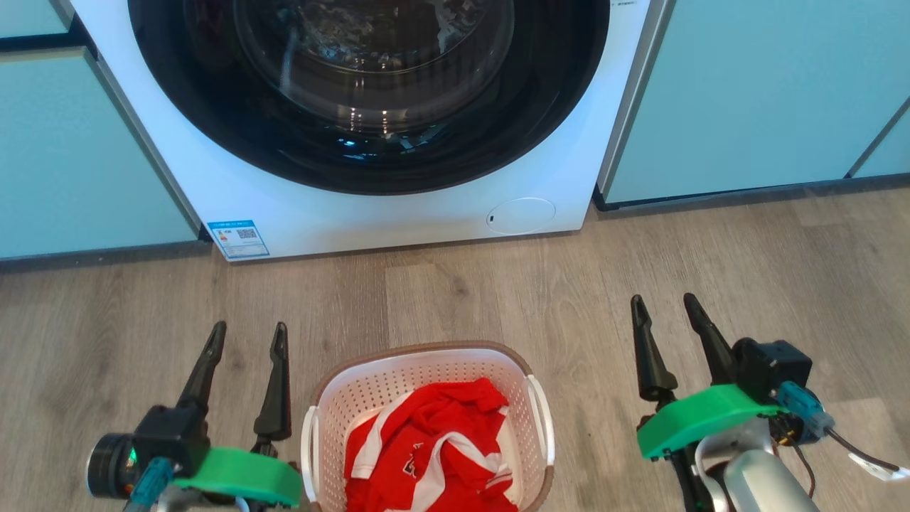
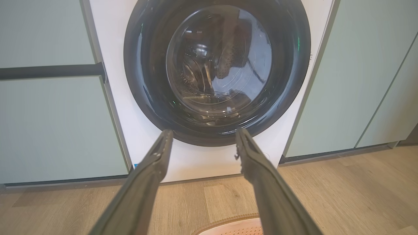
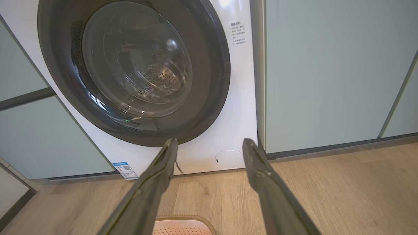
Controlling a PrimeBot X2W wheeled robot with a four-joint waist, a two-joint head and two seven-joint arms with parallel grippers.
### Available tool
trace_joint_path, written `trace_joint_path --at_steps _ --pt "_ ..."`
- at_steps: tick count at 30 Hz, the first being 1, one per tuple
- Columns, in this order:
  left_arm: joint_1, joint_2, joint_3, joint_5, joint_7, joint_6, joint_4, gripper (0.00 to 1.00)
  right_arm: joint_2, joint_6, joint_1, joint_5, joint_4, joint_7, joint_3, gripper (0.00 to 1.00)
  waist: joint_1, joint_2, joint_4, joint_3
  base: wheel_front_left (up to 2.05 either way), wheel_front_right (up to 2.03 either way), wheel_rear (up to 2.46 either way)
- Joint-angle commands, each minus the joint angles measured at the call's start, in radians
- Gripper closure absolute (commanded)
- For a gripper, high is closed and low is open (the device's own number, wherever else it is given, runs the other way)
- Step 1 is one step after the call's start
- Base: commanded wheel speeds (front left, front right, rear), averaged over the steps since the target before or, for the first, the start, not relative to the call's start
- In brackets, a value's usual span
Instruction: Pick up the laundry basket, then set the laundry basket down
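The left claw [image 1: 249,328] is spread wide with nothing between its two dark fingers, which point toward the washing machine [image 1: 569,178]. The right claw [image 1: 662,299] is spread just as wide and also holds nothing. In the head view the laundry basket [image 1: 370,387] stands on the floor [image 1: 498,284] between the two claws, closer to the left one, whose inner finger lies just beside the basket's white left handle [image 1: 309,448]. The right claw sits clearly apart from the right handle [image 1: 544,416]. Neither claw touches the basket. A crumpled red and white garment [image 1: 426,448] lies inside it, below the brown rim.

The floor is pale grey-brown wood-look planking with its grain running toward the machine. A bare band of it separates the basket from the machine.

The machine is a white front-loader with a big round door [image 1: 370,57] of dark glass in a black ring, shut against the front. Low on its front are a blue sticker [image 1: 238,238] at the left corner and a round white cover [image 1: 520,215] toward the right.

Pale blue-green cabinet fronts flank the machine, one to the left [image 1: 71,156] and one to the right [image 1: 746,92], each with a dark strip [image 1: 711,195] along its foot where it meets the floor.
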Motion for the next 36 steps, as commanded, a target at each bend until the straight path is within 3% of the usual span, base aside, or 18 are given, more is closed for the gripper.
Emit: trace_joint_path --at_steps 1,36 --pt "-0.015 -0.006 0.037 -0.002 -0.005 -0.004 -0.037 0.0 0.009 0.007 -0.027 -0.007 -0.034 -0.012 0.015 0.0 0.0001 -0.0001 0.0 0.0 0.0 0.0 0.0" --pt "-0.012 -0.006 0.016 -0.048 -0.005 0.022 -0.021 0.0 0.009 0.007 -0.038 -0.018 -0.025 -0.012 0.015 0.0 0.0001 -0.0001 -0.003 0.0 0.0 0.0 0.0"
